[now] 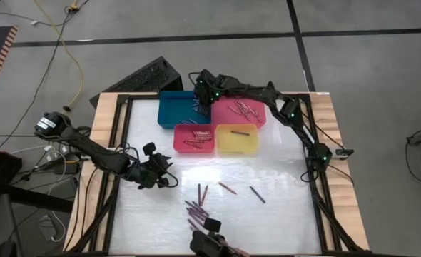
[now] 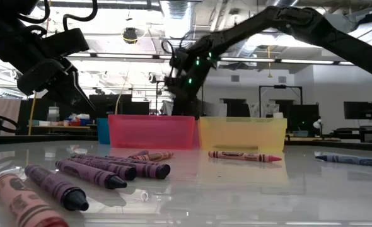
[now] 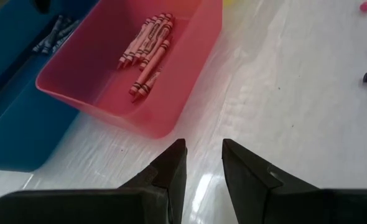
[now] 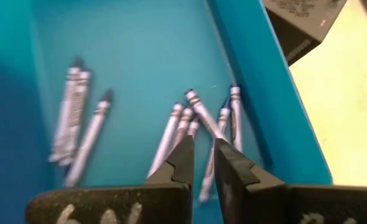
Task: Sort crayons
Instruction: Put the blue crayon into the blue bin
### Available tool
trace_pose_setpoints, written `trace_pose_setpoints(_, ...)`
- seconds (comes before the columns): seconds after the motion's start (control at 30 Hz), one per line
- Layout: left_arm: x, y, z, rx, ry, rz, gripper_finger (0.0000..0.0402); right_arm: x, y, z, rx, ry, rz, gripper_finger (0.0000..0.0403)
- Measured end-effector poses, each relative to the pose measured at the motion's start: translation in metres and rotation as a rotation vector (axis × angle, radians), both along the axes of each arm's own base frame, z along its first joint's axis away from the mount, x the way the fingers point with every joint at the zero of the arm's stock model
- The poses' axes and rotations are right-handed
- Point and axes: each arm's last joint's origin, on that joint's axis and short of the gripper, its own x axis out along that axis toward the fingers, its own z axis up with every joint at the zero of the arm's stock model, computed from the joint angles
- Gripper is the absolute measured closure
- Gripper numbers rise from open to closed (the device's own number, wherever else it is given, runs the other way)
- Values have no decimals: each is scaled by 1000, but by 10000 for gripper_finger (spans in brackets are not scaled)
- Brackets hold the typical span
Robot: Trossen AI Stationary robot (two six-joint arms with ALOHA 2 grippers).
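Loose crayons lie flat on the white table: a purple cluster (image 1: 196, 208), one red (image 1: 227, 188) and one dark blue (image 1: 257, 194). In the low view they show up close, purple (image 2: 110, 170), pink (image 2: 28, 202), red (image 2: 244, 155). My right gripper (image 4: 202, 149) hangs over the blue tray (image 1: 173, 113), its fingers a narrow gap apart with nothing between them. Several blue crayons (image 4: 196, 124) lie on that tray's floor. My left gripper (image 3: 203, 155) is open and empty above the table, near the pink tray (image 3: 171, 93), which holds several pink crayons (image 3: 147, 50).
Four trays stand together at the table's far middle: blue, two pink with crayons in them, and yellow (image 1: 237, 139) with one crayon. A wooden frame (image 1: 103, 143) borders the table. A dark camera mount (image 1: 210, 239) stands at the near edge.
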Motion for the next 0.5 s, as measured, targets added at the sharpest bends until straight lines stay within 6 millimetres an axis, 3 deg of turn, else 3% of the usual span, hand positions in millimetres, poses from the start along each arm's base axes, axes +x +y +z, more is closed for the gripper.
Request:
trace_pose_setpoints(0.27,0,0,0,-9,8,-9,307,-11,28,65,105,141,8,346)
trace_pose_setpoints(0.5,0,0,-1,-27,4,-4,307,-40,83,97,268,317,-53,346)
